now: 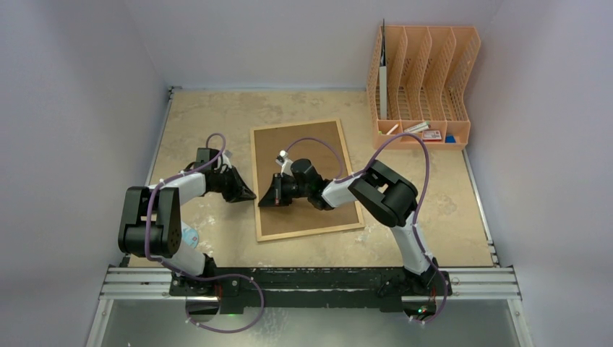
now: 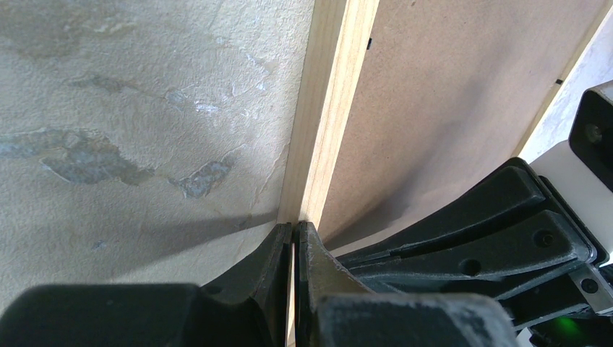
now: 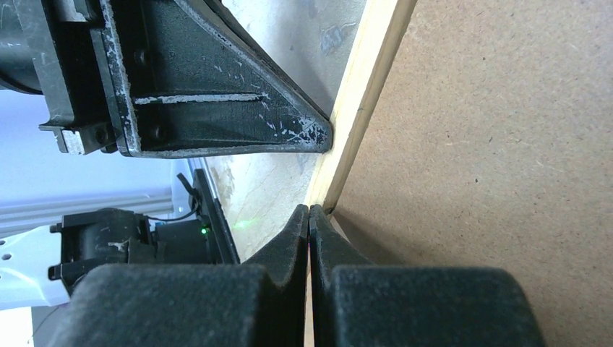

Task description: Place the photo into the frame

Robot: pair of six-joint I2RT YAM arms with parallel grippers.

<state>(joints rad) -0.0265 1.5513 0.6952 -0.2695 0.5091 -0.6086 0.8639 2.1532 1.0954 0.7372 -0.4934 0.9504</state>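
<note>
The frame (image 1: 303,155) lies flat mid-table with its brown fibreboard back (image 3: 491,144) facing up inside a thin light-wood border (image 2: 329,108). My left gripper (image 1: 252,195) is almost shut, its tips (image 2: 296,225) apparently pinching the frame's left border. My right gripper (image 1: 262,203) reaches over the frame from the right and is shut, its tips (image 3: 309,210) at the same left border, just nearer than the left gripper's finger (image 3: 217,108). Nothing shows between the right gripper's jaws. The photo is out of view.
An orange file organiser (image 1: 423,79) stands at the back right with small items in its front tray. Pale walls close in the table on the left, back and right. A metal rail (image 1: 311,283) with the arm bases runs along the near edge.
</note>
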